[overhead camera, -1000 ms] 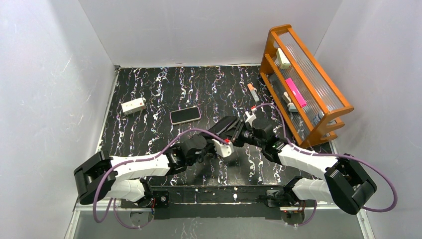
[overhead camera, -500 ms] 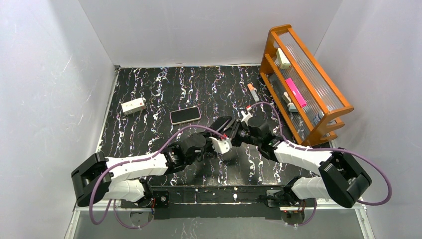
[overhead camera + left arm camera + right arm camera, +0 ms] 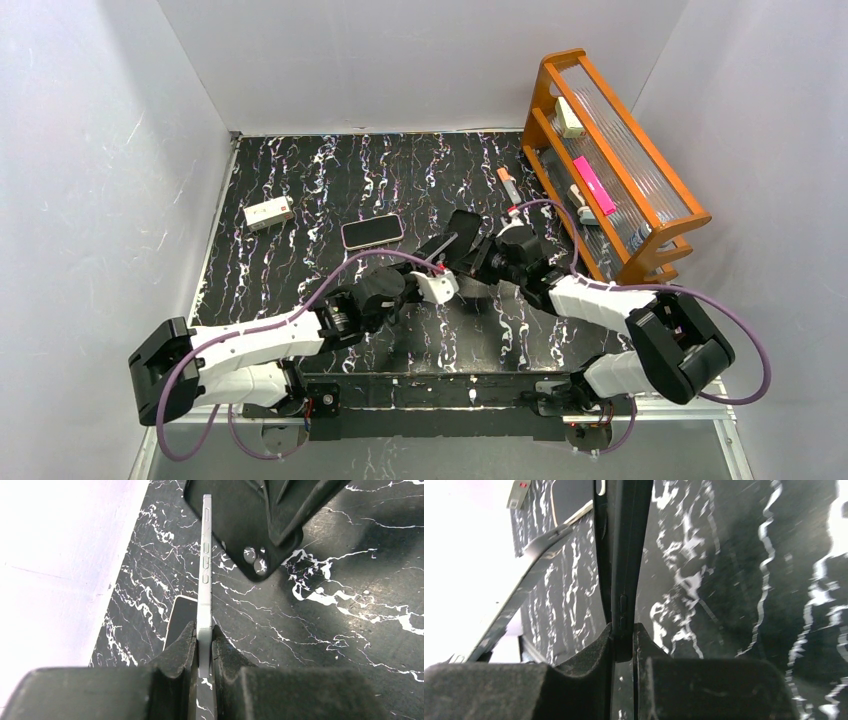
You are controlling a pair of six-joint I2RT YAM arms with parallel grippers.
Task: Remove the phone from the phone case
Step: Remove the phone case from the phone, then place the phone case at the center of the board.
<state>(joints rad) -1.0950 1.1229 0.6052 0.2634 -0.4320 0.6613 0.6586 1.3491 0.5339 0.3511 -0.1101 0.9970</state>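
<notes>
My left gripper (image 3: pixel 440 272) (image 3: pixel 204 634) is shut on the near end of a silver phone (image 3: pixel 205 555), held edge-on above the table; the phone shows as a thin strip in the top view (image 3: pixel 446 250). My right gripper (image 3: pixel 484 256) (image 3: pixel 623 639) is shut on the edge of the black phone case (image 3: pixel 464 234) (image 3: pixel 624 555). The case (image 3: pixel 260 525), with its camera cut-out, stands just right of the phone in the left wrist view. In the right wrist view the phone (image 3: pixel 521 592) slants away to the left of the case, with a gap between them at the near end.
A second phone (image 3: pixel 372 231) (image 3: pixel 176 622) lies flat on the black marbled table behind the grippers. A white box (image 3: pixel 268 213) lies at the far left. An orange rack (image 3: pixel 612 170) stands at the right, with a small orange-and-white item (image 3: pixel 508 184) beside it.
Both grippers have moved a little apart. The case has turned more upright, and the phone now shows as a separate thin strip beside it.
</notes>
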